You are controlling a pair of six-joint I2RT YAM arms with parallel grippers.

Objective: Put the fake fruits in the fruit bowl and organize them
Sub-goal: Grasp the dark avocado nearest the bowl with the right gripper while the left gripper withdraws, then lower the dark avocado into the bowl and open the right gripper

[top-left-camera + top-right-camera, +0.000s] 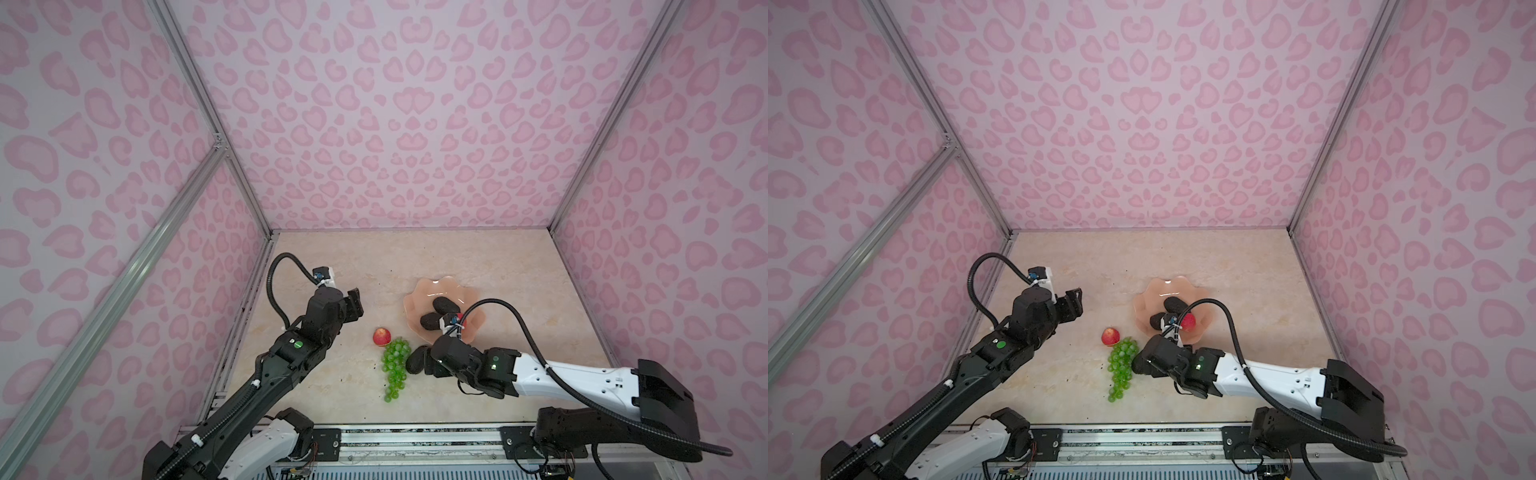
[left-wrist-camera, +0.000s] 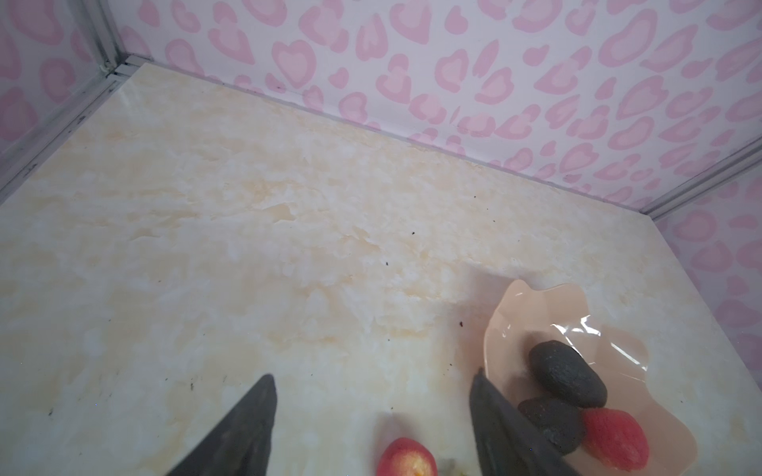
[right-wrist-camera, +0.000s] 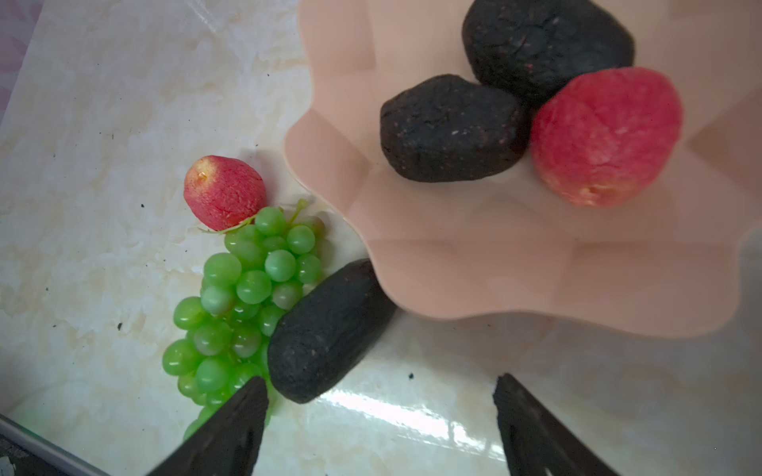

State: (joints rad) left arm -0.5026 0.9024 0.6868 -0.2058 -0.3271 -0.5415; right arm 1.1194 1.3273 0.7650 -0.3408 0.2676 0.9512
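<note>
Right hand point(image 3: 381, 381) gapes low beside the loose avocado point(image 3: 330, 329).

Bowl point(image 3: 495, 268) glossy peach-pink, plain. Avocados point(image 3: 449, 127) point(image 3: 544, 41) point(image 3: 325, 334) brown-black with tiny reddish flecks. Red fruits point(image 3: 606, 136) point(image 3: 224, 191) mottled red, each with a yellow-orange patch at one end. Grapes point(image 3: 243, 296) translucent bright green. Table point(image 2: 247, 247) cream marble pattern with beige clouding and scattered black specks. Walls point(image 1: 415, 104) pale pink, printed with darker pink heart and leopard blotches. Frame point(image 1: 219, 143) silver. Left arm point(image 1: 291, 357) black; right arm point(image 1: 582, 378) white with black ends
</note>
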